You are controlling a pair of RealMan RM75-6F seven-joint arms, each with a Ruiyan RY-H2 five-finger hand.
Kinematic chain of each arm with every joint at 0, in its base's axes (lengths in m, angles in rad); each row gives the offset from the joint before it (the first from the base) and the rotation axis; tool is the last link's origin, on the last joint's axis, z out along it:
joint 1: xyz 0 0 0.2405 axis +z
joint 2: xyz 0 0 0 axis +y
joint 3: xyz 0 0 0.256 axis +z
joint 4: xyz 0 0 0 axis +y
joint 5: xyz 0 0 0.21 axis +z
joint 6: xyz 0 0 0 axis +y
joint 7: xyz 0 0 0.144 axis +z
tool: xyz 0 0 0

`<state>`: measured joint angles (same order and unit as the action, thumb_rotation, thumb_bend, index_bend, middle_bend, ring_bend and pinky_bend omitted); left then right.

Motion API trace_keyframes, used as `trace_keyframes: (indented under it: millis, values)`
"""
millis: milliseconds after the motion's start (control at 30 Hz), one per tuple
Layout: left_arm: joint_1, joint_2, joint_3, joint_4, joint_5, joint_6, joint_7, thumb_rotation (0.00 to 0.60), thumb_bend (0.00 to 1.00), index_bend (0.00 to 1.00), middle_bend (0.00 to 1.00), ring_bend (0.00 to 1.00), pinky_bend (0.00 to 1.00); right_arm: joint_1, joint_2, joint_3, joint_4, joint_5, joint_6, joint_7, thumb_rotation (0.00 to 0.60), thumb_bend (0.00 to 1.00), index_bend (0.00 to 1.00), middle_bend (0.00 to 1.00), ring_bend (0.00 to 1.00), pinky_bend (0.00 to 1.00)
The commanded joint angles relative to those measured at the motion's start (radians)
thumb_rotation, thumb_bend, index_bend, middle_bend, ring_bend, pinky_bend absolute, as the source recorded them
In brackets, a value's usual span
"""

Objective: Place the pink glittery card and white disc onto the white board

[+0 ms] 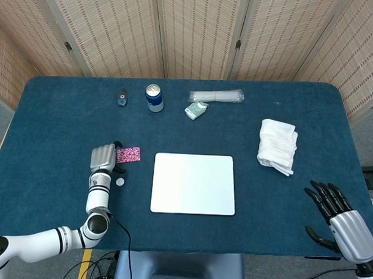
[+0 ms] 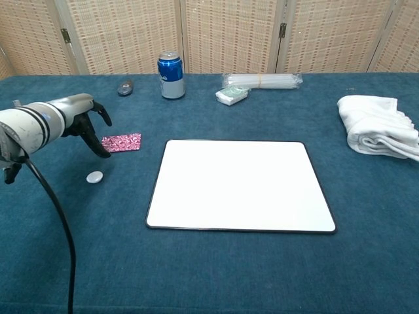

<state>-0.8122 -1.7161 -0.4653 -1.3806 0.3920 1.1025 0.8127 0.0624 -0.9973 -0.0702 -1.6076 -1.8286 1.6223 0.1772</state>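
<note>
Fingers (image 2: 99, 145) of the left hand (image 1: 103, 158) curl down at the left edge of the pink glittery card (image 1: 128, 154), left of centre in the head view; the tips sit right at that edge, but I cannot tell whether they pinch it or only touch it. Nothing is lifted: the card lies flat on the blue cloth, just left of the white board (image 1: 193, 183) and apart from it. Below the card, at centre left in the chest view, sits the white disc (image 2: 95, 176), loose on the cloth and untouched.

A thin card on soft fabric is awkward, in my judgement: best to get one fingertip under the edge, pinch with the thumb, raise it level, then carry it rightward over the board's dark rim before lowering. Dragging could ruck the cloth or nudge the disc.

Down in the lower right of the head view, the right hand (image 1: 339, 213) waits with fingers spread, holding nothing, well apart from everything.
</note>
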Motion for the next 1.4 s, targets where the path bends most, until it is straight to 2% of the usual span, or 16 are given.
trace_keyframes:
  millis: [33,200,633,967,1400]
  values:
    - [-0.014,0.024,0.012,-0.009,-0.006,-0.031,0.004,0.6,0.2,0.29,1.0,1.0,1.0,0.004,0.0,-0.001,-0.002,0.0,-0.01,-0.008,0.6,0.23,0.0,0.0,0.0,0.0]
    - [-0.035,0.064,0.012,0.009,-0.057,-0.088,-0.003,0.6,0.2,0.29,1.0,1.0,1.0,0.01,-0.005,0.007,-0.007,0.011,-0.019,-0.022,0.6,0.23,0.0,0.0,0.0,0.0]
    - [-0.072,0.042,0.052,0.143,-0.097,-0.189,-0.087,0.6,0.2,0.32,1.0,1.0,1.0,0.026,-0.006,0.015,-0.015,0.044,-0.058,-0.024,0.6,0.23,0.0,0.0,0.0,0.0]
    - [-0.098,-0.001,0.08,0.209,-0.084,-0.203,-0.133,0.6,0.2,0.35,1.0,1.0,1.0,0.028,-0.001,0.013,-0.014,0.042,-0.058,-0.012,0.6,0.23,0.0,0.0,0.0,0.0]
    - [-0.126,-0.012,0.077,0.271,-0.107,-0.235,-0.159,0.6,0.2,0.37,1.0,1.0,1.0,0.027,0.0,0.018,-0.016,0.057,-0.057,-0.013,0.6,0.23,0.0,0.0,0.0,0.0]
